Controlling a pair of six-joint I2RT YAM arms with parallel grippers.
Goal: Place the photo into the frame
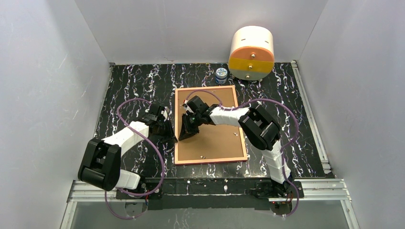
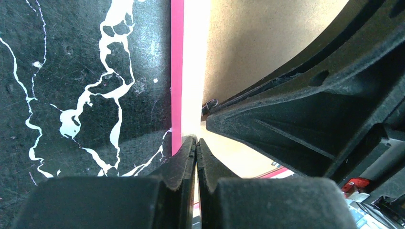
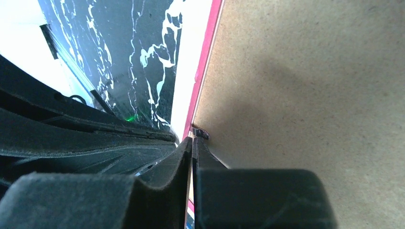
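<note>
Looks well along, judging by the layout. Finds the frame (image 1: 211, 161) lying back-up on the black marble table (image 1: 133, 81), tan-orange rim on top, pink-red front edge peeking out along its left side in the wrist views. Finds the brown backing board (image 1: 217, 138) seated inside the frame, flat and filling it. Cannot see the photo anywhere: probably under that board, inside the frame, but hidden, so not confirmed. Leaves, at a guess, only the locking: pressing or turning the little tabs at the frame's inner edge, then perhaps flipping the frame face up. Cannot count the tabs already down.

Finds both grippers at the frame's left edge, about halfway along it, nearly tip to tip. Shows the left gripper (image 2: 197, 143) closed tight, pads together with nothing between them, tips on or just over the pale strip of rim beside the pink edge; contact not certain. Shows the right gripper (image 3: 192, 140) pinched down to a hairline slit, tips right at a small metal tab (image 3: 200, 132) on the board, just inside the frame's left rim. Seems to touch the tab; whether gripping it or only pushing, impossible to say.
</note>
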